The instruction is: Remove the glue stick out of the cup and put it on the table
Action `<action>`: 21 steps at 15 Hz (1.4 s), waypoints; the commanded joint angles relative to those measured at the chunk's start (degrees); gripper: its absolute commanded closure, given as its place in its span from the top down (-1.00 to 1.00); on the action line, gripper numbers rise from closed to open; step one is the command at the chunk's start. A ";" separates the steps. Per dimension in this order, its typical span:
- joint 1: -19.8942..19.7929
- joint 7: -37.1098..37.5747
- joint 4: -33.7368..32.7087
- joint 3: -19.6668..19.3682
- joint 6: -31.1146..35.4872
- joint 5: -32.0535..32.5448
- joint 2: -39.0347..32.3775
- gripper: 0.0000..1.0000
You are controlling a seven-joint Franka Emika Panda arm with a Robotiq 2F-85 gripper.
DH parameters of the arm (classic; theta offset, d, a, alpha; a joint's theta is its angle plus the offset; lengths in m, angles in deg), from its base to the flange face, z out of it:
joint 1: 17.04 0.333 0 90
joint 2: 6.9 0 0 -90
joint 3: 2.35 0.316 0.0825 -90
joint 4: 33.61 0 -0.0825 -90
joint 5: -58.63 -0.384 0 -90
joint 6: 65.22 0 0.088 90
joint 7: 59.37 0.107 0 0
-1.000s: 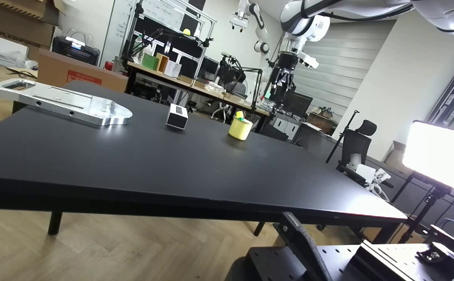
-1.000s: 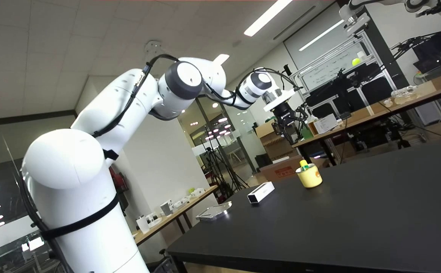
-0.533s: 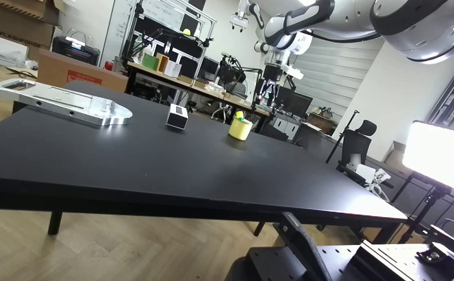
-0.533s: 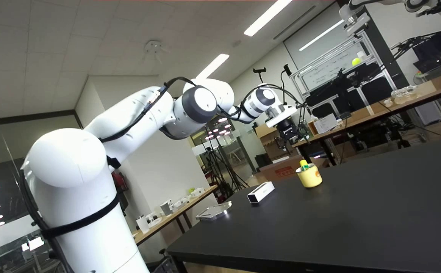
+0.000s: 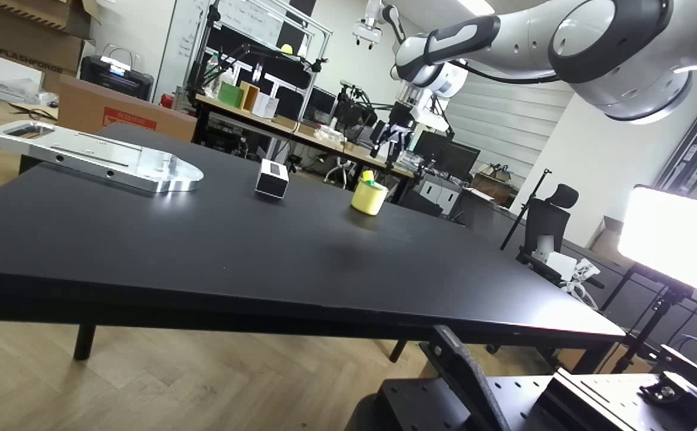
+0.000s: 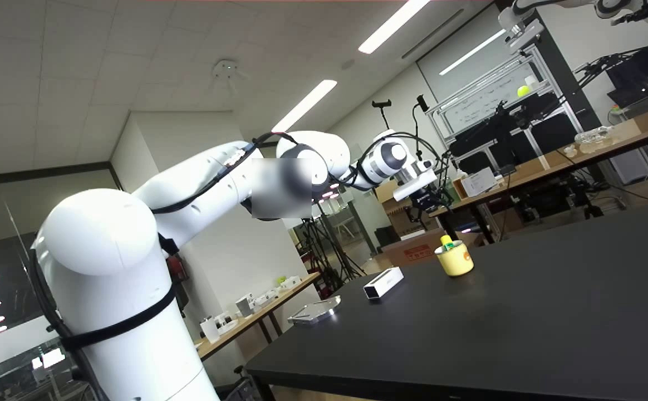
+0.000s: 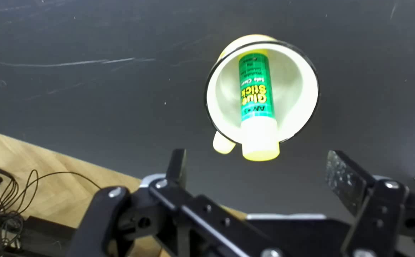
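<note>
The yellow cup (image 5: 369, 198) stands upright on the black table (image 5: 235, 251); it also shows in an exterior view (image 6: 455, 260). In the wrist view I look into the cup's white inside (image 7: 291, 82) and see its dark rim. The green glue stick (image 7: 255, 85) leans in the cup, and its yellow cap sticks out past the rim. The cap (image 5: 367, 176) shows above the cup in both exterior views (image 6: 446, 240). My gripper (image 7: 256, 167) is open and empty, its fingers wide apart on either side of the cap's line. The gripper (image 5: 382, 157) hangs above the cup, not touching it.
A small white box with a dark end (image 5: 272, 178) lies on the table near the cup, also in an exterior view (image 6: 383, 282). A flat silver metal plate (image 5: 94, 155) lies beyond it. The table edge and wood floor (image 7: 61, 185) show at the lower left of the wrist view.
My arm and gripper have come down, moving left in an exterior view, closer above the cup. The cup, glue stick and box have not moved.
</note>
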 commanded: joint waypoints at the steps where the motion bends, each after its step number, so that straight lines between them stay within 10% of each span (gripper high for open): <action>1: 0.64 3.21 -4.25 -0.53 4.50 -0.01 -3.64 1.00; 19: 1.42 4.06 -3.63 -0.56 7.77 0.10 -6.81 1.00; 21: 1.49 3.88 -3.59 -0.60 7.69 0.18 -6.96 0.46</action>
